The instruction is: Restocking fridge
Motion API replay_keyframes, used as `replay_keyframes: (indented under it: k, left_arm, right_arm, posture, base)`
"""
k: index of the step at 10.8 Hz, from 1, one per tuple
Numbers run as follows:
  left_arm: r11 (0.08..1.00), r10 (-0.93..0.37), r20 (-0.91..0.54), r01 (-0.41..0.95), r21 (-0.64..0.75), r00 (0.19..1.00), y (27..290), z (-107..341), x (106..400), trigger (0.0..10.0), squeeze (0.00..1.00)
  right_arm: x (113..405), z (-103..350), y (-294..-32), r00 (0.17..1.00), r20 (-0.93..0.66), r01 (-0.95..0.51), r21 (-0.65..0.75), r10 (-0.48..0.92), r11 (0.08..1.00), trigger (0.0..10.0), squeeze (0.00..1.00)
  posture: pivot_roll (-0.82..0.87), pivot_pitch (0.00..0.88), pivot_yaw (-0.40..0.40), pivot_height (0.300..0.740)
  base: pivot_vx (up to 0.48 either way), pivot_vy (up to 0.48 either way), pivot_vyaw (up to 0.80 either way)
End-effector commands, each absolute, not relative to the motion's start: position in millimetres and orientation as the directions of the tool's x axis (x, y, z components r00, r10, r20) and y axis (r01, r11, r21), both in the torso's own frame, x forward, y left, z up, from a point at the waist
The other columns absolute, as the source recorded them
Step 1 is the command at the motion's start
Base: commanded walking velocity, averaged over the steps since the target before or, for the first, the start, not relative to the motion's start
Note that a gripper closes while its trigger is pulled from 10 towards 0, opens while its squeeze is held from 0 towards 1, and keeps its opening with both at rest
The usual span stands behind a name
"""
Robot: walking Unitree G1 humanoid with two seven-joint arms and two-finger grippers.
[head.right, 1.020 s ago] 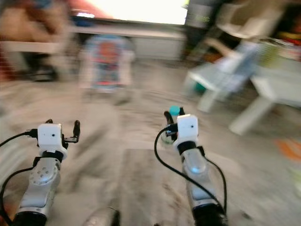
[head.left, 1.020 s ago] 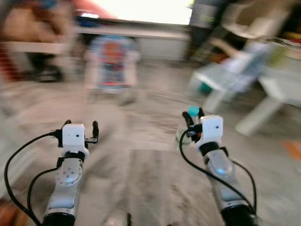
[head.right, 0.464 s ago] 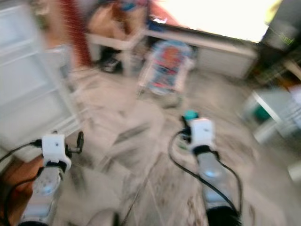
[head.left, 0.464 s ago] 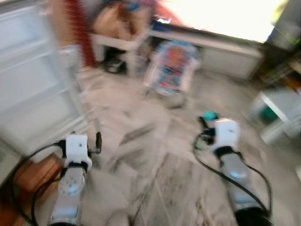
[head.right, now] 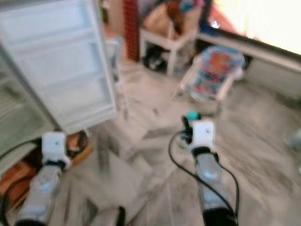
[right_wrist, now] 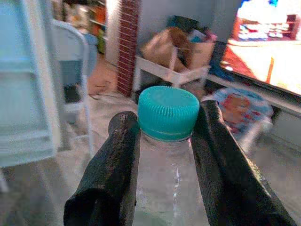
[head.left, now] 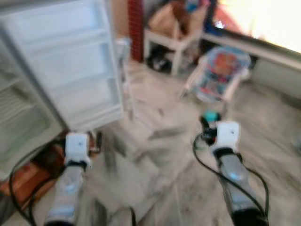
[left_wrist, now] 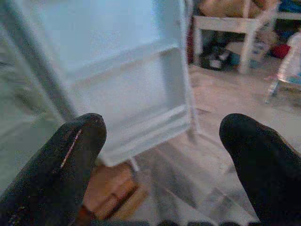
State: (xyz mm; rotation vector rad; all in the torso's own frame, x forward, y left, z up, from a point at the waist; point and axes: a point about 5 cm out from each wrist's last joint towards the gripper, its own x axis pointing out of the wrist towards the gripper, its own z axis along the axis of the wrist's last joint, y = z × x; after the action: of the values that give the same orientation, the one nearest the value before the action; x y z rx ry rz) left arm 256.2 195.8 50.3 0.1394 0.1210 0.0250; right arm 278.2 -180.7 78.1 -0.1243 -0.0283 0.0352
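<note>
So far the bottle (right_wrist: pixel 165 155) is only in transit, clamped below its teal cap by the right end effector (right_wrist: pixel 164 141) over the floor; the fridge door (head.left: pixel 70 66) stands open, shelving remains, and the left end effector (left_wrist: pixel 164 155) gapes, holding nothing

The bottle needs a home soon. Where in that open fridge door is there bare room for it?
The fridge door shelves look bare, top to bottom, and the bottle in the right gripper could go there. The wooden crate crowds the floor by the left gripper.
</note>
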Motion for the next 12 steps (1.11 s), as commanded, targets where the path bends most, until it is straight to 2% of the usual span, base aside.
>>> replay_keyframes:
  k: [1,4,5,9,12]
  left_arm:
    - [0.989,0.027,-0.126,-0.008,0.145,0.992,195,50,257,10.0,0.0]
    - [0.985,0.045,-0.109,-0.026,0.17,0.993,198,52,258,10.0,0.0]
    - [0.986,0.04,-0.109,-0.022,0.162,0.993,198,53,259,10.0,0.0]
    - [0.989,0.046,-0.104,-0.031,0.144,0.994,199,53,262,10.0,0.0]
    - [0.992,0.041,-0.11,-0.027,0.126,0.993,192,49,251,10.0,0.0]
  right_arm:
    - [278,82,-184,0.998,0.052,-0.019,-0.129,0.026,0.991,10.0,0.0]
    - [284,83,-177,0.997,0.049,-0.051,-0.133,0.058,0.99,10.0,0.0]
    - [287,87,-172,0.991,0.066,-0.102,-0.161,0.113,0.982,10.0,0.0]
    - [295,96,-163,0.982,0.094,-0.145,-0.162,0.162,0.976,10.0,0.0]
    - [293,95,-168,0.982,0.088,-0.151,-0.155,0.166,0.976,10.0,0.0]
  posture:
    - [0.06,0.022,0.01,0.74]
    - [0.08,0.027,-0.007,0.74]
    - [0.09,0.03,-0.014,0.74]
    - [0.09,0.024,-0.032,0.74]
    - [0.1,0.023,-0.048,0.74]
  base:
    - [0.0,0.0,0.43]
    - [0.0,0.0,0.0]
    - [0.27,0.0,0.8]
    - [0.304,0.0,0.71]
    - [0.28,0.0,0.0]
